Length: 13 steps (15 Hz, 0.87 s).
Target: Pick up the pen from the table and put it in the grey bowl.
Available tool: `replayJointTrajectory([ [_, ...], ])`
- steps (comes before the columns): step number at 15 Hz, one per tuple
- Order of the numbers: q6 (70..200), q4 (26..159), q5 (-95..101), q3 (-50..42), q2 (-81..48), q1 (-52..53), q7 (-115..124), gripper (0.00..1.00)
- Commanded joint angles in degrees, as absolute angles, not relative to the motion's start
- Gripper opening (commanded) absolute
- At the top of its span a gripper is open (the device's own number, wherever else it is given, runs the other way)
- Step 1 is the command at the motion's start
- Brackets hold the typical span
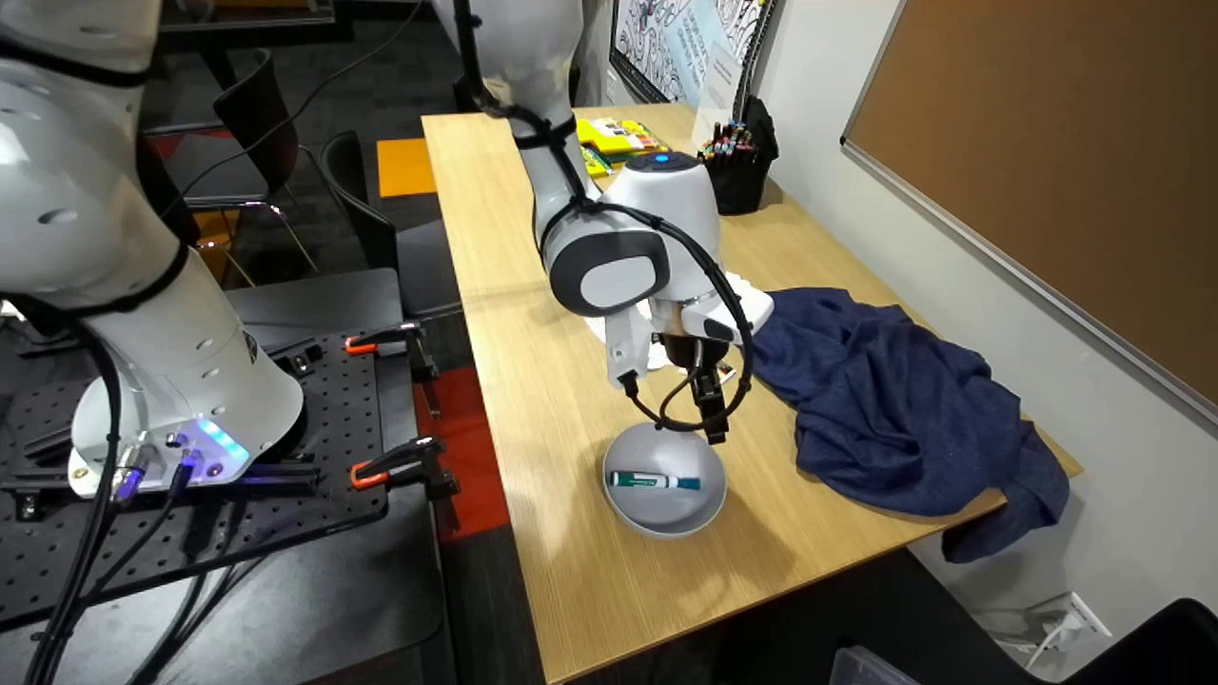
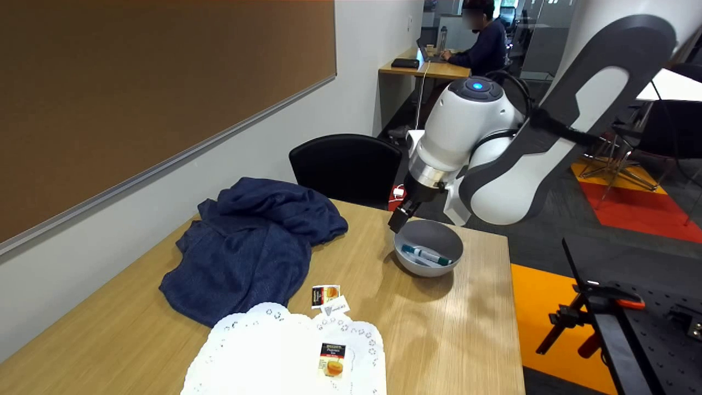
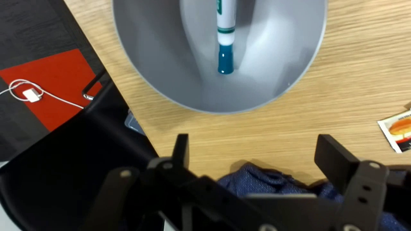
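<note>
Can see the pen [image 1: 655,480] (white barrel, teal cap) lying inside the grey bowl [image 1: 661,516] on the table [image 1: 514,333], and, near it, the gripper [image 3: 252,149], spread wide with nothing in its grasp

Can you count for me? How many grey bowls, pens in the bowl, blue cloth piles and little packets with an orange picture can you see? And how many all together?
Grey bowl: 1
Pen in the bowl: 1
Blue cloth pile: 1
Little packets with an orange picture: 2
Total: 5
</note>
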<state>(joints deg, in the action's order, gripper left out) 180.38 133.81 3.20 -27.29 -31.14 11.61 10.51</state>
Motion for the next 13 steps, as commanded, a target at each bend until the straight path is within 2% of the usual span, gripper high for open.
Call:
replayJointTrajectory([
  [1, 183.7, 140.4, 3.7, -36.3, -25.1, 22.4, 9.8, 1.00],
  [7, 188.0, 147.3, 5.0, -48.6, -20.5, 36.0, 8.8, 1.00],
  [8, 186.0, 143.6, 3.9, -45.5, -23.8, 32.9, 10.5, 1.00],
  [13, 186.1, 143.9, 3.9, -45.8, -23.9, 33.4, 10.5, 1.00],
])
